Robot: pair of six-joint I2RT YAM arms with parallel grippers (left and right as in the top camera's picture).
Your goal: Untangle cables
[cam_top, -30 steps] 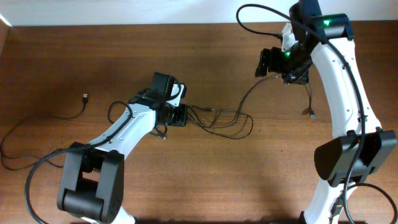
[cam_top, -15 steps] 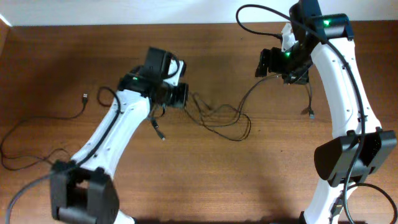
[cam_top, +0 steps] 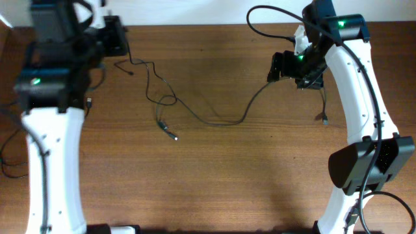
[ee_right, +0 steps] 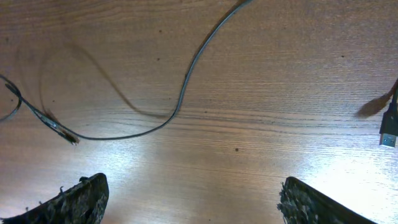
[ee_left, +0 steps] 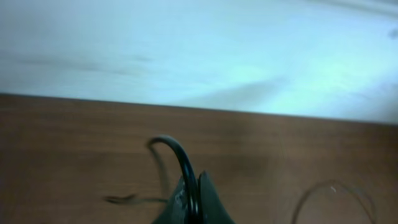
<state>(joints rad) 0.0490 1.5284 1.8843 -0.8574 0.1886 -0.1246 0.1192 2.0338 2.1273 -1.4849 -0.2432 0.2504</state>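
Brown wood tabletop [cam_top: 214, 188] fills the overhead view. The left pincer [cam_top: 117, 42] sits at the far left corner, shut on one end of a thin black cable [cam_top: 214, 122]. From there the cable drops toward the middle of the tabletop and makes a small loop. A silvery plug tip [cam_top: 170, 134] lies just below the loop. The cable then runs in a long shallow curve up to the right arm, where it passes under the right pincer [cam_top: 278, 67]. Its end with a plug [cam_top: 323, 117] hangs just beside the right arm.

The left wrist view is blurred. The left pincer [ee_left: 193, 205] is closed at the bottom edge, with the cable [ee_left: 177, 149] arching up out of it. A faint thin loop [ee_left: 329, 186] shows at lower right.

In the right wrist view, the right pincer [ee_right: 191, 186] stands wide open with nothing between its fingers [ee_right: 74, 199]. It is above the tabletop [ee_right: 261, 162]. The cable [ee_right: 183, 93] lies ahead of it in a curve, apart from both fingers. The plug [ee_right: 388, 127] shows at the right edge.
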